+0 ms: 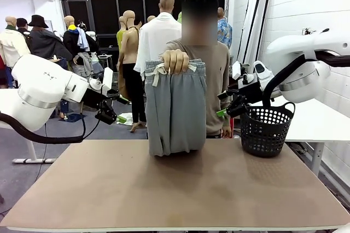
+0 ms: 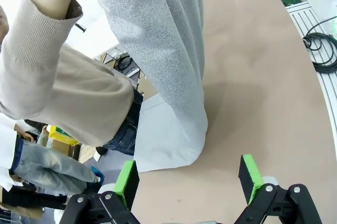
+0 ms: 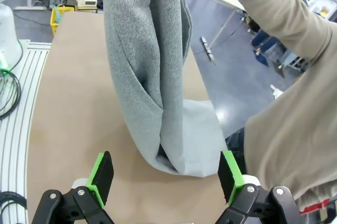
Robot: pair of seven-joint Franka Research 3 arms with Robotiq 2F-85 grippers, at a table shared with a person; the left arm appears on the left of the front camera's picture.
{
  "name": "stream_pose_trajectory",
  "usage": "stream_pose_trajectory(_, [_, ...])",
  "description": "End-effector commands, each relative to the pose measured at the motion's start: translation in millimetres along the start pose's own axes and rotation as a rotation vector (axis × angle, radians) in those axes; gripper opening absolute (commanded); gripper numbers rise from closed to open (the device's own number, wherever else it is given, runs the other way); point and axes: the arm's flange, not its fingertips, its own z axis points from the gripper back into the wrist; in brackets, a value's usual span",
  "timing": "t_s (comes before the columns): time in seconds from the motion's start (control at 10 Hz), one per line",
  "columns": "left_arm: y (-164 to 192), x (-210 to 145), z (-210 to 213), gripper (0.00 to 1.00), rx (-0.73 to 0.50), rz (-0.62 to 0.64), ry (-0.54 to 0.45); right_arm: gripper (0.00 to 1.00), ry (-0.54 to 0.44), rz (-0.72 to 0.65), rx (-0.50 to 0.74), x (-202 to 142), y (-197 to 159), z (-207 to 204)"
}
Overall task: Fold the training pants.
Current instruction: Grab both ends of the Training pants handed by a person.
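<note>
pants: training pants hang by waistband from person's hand, lower end touching far counter edge, likely offered for grasping | left fingers: spread wide, empty | right fingers: spread wide, empty

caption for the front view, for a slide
Person's hand holds grey training pants up by the waistband, bottom on the table, between the open left gripper and open right gripper

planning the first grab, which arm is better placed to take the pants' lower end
Right, probably: the right fingers, open, frame the pants' lower end close ahead. The left fingers, open too, face it from farther off. A hand holds the waistband up.
</note>
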Motion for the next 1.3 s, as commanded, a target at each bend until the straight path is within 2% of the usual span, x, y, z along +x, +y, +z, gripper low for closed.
stream_pose_trajectory(0.0, [1.7,0.6,1.0,1.00,-0.001,-0.002,-0.007,1.00,-0.032,0.012,-0.005,2.4,0.2,0.5])
stream_pose_trajectory(0.2, [-0.2,1.1,1.0,1.00,0.000,-0.004,0.009,1.00,0.003,0.001,0.001,1.1,0.5,1.7])
stream_pose_trajectory(0.3, [3.2,1.5,-0.4,1.00,0.001,0.006,-0.067,1.00,-0.048,-0.015,0.018,-0.3,-2.2,-3.3])
stream_pose_trajectory(0.6, [13.2,4.3,-3.3,1.00,0.021,0.001,-0.201,1.00,-0.172,-0.013,0.017,-1.8,0.8,-5.9])
stream_pose_trajectory(0.9, [14.6,22.9,-4.3,1.00,-0.040,-0.044,-0.288,1.00,-0.271,-0.002,0.003,0.8,5.8,0.6])
stream_pose_trajectory(1.2, [12.7,38.3,-6.6,1.00,-0.045,-0.050,-0.350,1.00,-0.363,0.008,-0.024,8.6,11.9,-2.9])
